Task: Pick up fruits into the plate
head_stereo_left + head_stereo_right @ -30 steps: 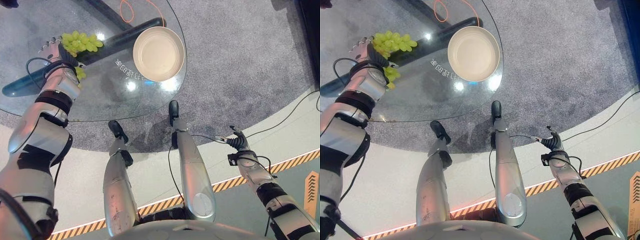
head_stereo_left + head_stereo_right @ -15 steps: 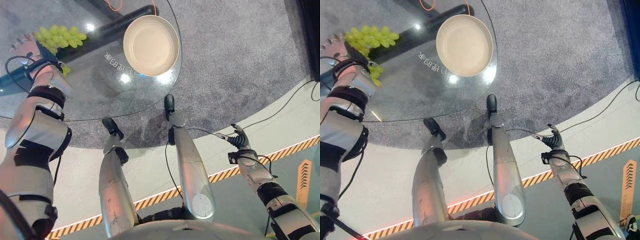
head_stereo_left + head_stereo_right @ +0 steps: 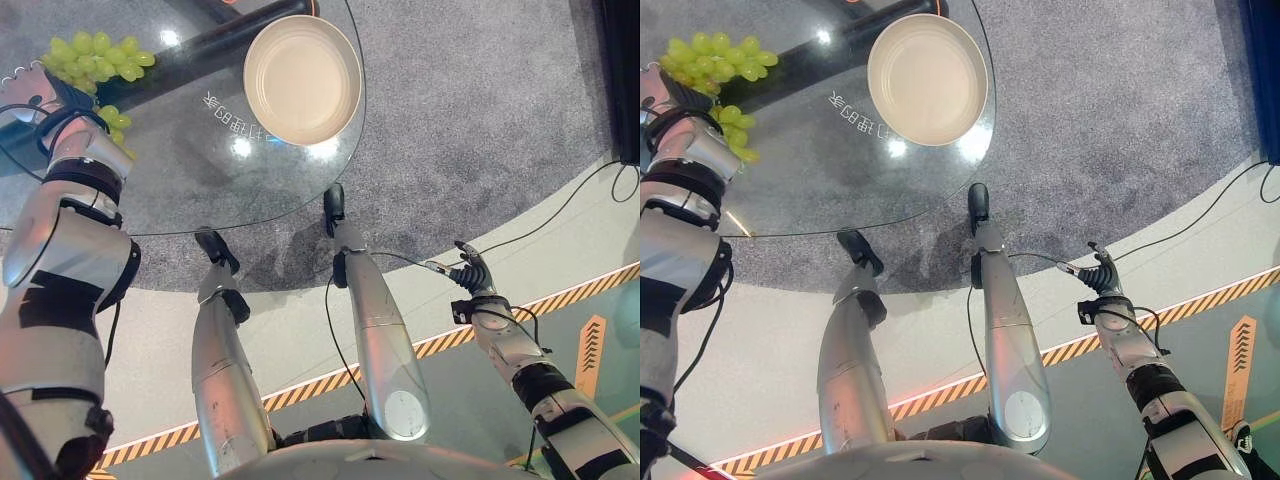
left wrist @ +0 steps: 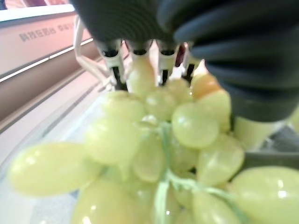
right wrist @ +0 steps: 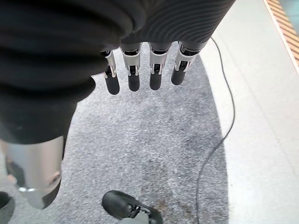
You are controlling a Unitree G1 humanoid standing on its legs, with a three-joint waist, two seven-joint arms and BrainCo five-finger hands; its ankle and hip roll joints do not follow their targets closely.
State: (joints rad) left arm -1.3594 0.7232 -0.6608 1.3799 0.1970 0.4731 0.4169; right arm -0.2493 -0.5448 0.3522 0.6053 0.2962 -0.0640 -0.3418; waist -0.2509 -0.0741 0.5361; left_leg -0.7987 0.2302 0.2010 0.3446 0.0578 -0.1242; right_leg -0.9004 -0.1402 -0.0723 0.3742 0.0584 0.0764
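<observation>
A bunch of green grapes (image 3: 95,55) is at the far left of the round glass table (image 3: 180,170), with my left hand (image 3: 45,95) closing on it. In the left wrist view the grapes (image 4: 159,140) lie between the fingers (image 4: 135,60) and the thumb. Some grapes hang below the hand (image 3: 730,130). The empty cream plate (image 3: 303,78) sits on the glass to the right of the grapes, near the table's far right rim. My right hand (image 3: 468,275) hangs open over the floor at the lower right, its fingers (image 5: 133,77) straight and holding nothing.
A dark bar of the table's base (image 3: 220,40) runs under the glass between the grapes and the plate. White print (image 3: 230,110) marks the glass by the plate. Grey carpet (image 3: 480,120) lies around the table, and a yellow-black stripe (image 3: 560,300) crosses the floor.
The camera has shifted. My left hand and the grapes now sit farther left of the plate than before. The right hand hangs as it did.
</observation>
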